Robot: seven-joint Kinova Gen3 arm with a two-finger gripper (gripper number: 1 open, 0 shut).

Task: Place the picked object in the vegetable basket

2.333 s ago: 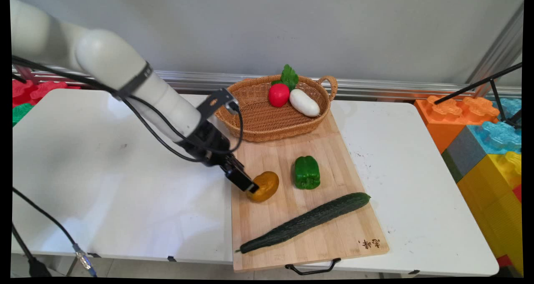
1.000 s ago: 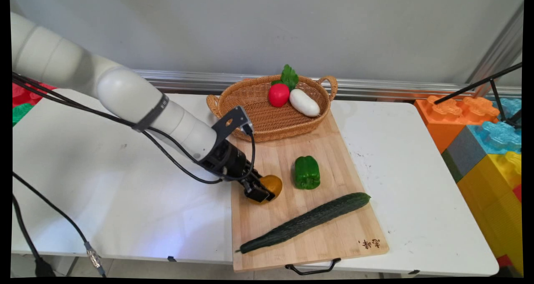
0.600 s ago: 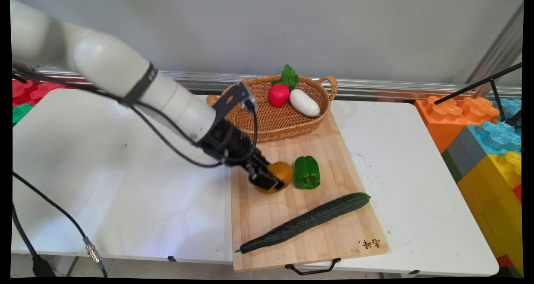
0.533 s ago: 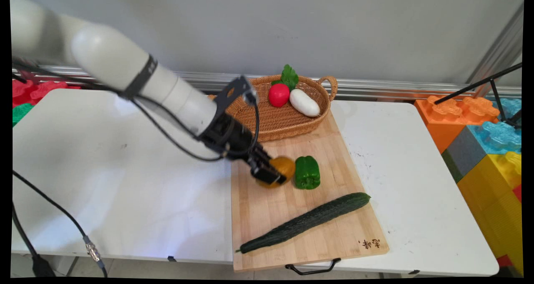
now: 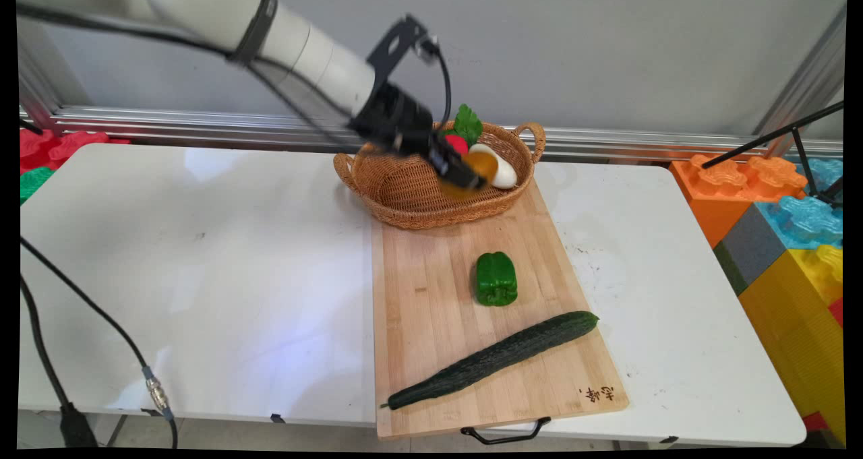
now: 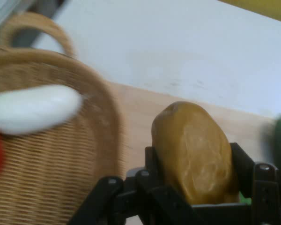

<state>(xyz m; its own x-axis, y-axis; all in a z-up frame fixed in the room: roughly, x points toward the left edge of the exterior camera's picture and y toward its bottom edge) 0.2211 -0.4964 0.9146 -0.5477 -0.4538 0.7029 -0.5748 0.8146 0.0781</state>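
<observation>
My gripper (image 5: 465, 176) is shut on a yellow-brown potato-shaped vegetable (image 5: 477, 169) and carries it in the air above the wicker basket (image 5: 411, 196). In the hand view the same vegetable (image 6: 196, 150) sits between the two black fingers (image 6: 154, 164), to the right of the basket's rim (image 6: 107, 108). Inside the basket lie a white radish (image 5: 504, 173) and a red tomato with green leaves (image 5: 460, 142), both partly hidden by the hand. The white radish (image 6: 33, 108) shows at the left of the hand view.
A wooden cutting board (image 5: 431, 324) lies in front of the basket and bears a green bell pepper (image 5: 496, 278) and a long cucumber (image 5: 492, 359). Big coloured toy bricks (image 5: 789, 243) stand at the right of the table. Black cables (image 5: 81, 297) hang at the left.
The gripper closed on the yellow-brown vegetable on the board, lifted it, and carried it up and back to above the basket. Pepper and cucumber have not moved.
</observation>
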